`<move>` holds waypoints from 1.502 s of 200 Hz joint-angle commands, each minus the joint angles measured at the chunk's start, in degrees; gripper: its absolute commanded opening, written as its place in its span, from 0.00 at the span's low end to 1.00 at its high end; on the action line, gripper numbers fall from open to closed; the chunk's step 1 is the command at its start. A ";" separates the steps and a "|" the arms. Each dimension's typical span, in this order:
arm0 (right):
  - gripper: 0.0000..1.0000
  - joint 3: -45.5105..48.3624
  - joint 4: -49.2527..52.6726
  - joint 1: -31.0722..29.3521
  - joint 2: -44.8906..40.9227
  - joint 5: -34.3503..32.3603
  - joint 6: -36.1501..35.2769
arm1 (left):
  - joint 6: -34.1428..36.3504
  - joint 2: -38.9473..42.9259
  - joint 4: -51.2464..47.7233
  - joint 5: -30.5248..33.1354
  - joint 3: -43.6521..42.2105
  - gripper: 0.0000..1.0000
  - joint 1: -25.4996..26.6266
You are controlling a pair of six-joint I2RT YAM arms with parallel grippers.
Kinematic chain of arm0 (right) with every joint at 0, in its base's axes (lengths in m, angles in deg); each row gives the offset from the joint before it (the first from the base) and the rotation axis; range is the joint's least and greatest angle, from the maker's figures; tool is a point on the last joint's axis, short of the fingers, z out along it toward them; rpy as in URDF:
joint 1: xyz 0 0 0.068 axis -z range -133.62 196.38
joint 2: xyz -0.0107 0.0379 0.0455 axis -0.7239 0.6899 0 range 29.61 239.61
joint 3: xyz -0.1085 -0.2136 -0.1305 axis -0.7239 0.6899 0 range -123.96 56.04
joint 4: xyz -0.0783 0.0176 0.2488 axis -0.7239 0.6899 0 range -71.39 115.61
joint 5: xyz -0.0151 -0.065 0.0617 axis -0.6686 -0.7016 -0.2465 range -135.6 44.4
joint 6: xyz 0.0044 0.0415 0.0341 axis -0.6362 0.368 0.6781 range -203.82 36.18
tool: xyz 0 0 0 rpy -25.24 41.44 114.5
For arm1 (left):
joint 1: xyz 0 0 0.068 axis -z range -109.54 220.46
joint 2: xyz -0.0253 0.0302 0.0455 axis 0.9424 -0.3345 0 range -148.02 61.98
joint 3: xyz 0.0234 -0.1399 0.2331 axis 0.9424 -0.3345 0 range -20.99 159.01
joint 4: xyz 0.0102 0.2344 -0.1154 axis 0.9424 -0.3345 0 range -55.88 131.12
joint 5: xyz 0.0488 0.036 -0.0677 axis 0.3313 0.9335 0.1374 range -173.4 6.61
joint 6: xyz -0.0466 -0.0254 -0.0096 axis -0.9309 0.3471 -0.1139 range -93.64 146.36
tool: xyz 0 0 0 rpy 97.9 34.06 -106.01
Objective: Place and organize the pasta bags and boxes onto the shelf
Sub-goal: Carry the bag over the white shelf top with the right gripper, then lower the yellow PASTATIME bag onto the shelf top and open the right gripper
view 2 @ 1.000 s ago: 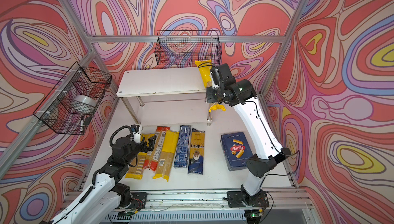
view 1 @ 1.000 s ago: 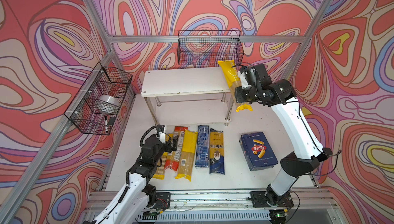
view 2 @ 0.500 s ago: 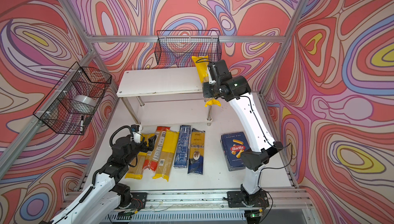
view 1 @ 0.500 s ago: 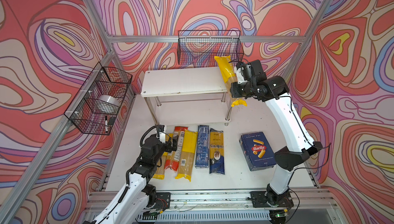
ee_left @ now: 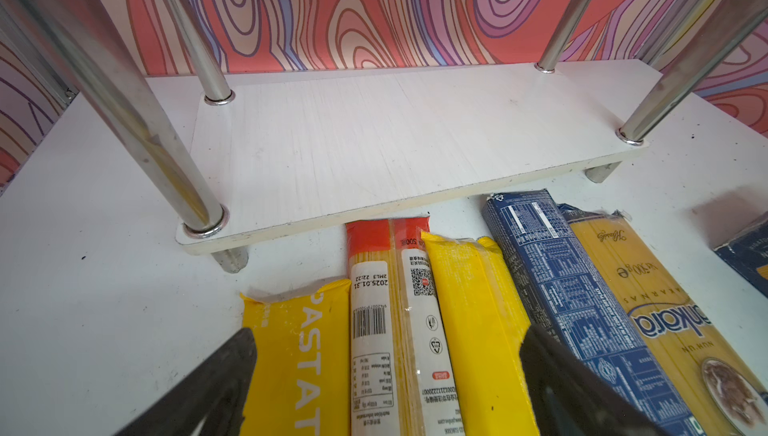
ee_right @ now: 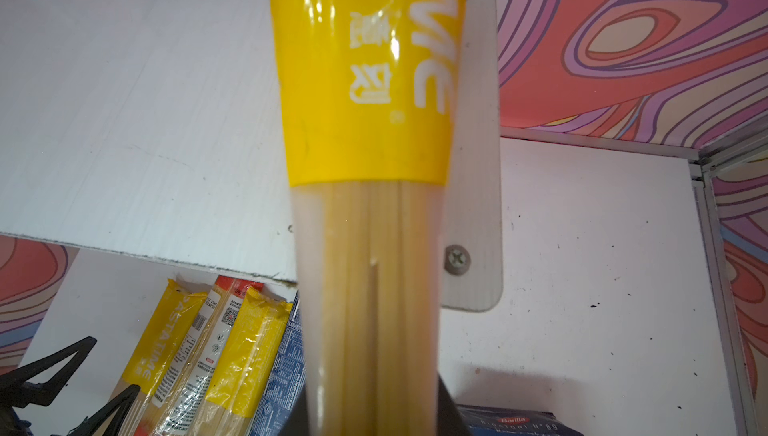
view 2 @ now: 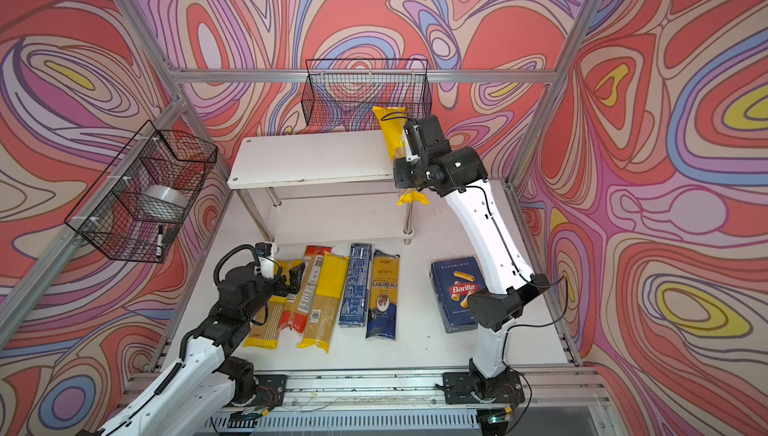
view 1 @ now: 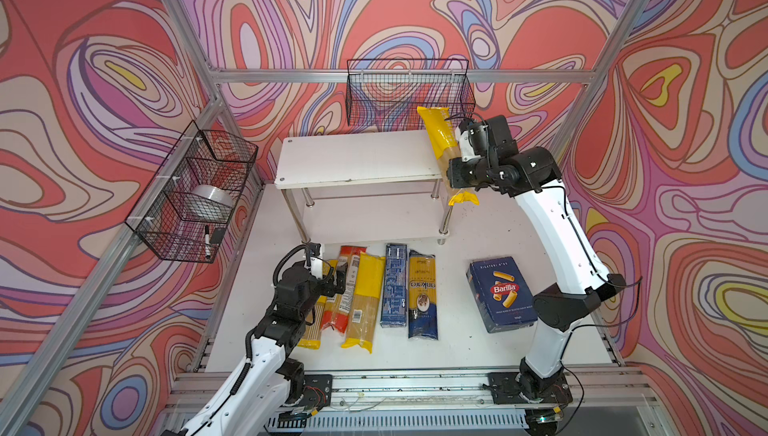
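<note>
While nothing lies on the shelf point(view 1: 353, 155) yet, I have the right jaws clamped on one yellow packet point(view 1: 436, 131), tilted over the top tier's right end. Left jaws stand apart, low over the row on the table point(view 1: 457, 346). Left to place, I judge: two yellow packets point(view 1: 365, 301), red-ended packet point(view 1: 341, 288), narrow blue box point(view 1: 394, 284), ankara bag point(view 1: 422, 292), Barilla box point(view 1: 503, 292).

A lab test cell is probably shown: aluminium framing point(view 1: 291, 76), printed walls point(view 1: 415, 6), arms point(view 1: 552, 222) bolted to a rail point(view 1: 415, 384).
</note>
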State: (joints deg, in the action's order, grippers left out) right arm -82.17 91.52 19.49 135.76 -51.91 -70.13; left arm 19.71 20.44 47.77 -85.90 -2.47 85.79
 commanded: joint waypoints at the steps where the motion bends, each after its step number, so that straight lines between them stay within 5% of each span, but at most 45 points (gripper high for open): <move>1: 0.27 -0.42 -6.89 0.67 -0.76 -1.10 0.63 | 0.12 0.41 0.76 0.45 -0.51 1.00 0.10; 87: 0.54 1.63 -8.19 0.63 -0.15 1.07 2.01 | 0.08 1.02 0.78 0.44 -0.76 1.00 0.10; 190: 0.70 0.21 -5.80 0.63 -2.99 -1.86 0.69 | 0.04 1.26 0.79 0.55 -0.87 1.00 0.10; 268: 0.79 12.01 -5.11 0.62 -18.00 -2.07 0.37 | 0.15 1.59 0.77 0.30 -1.10 1.00 0.05; 300: 0.78 31.50 -21.77 0.62 -31.56 3.51 5.81 | 0.14 1.64 0.74 0.48 -1.03 1.00 0.10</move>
State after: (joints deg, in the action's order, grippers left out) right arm -62.87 81.66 19.86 112.09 -53.02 -68.45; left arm 19.71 21.44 47.80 -85.72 -2.78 85.79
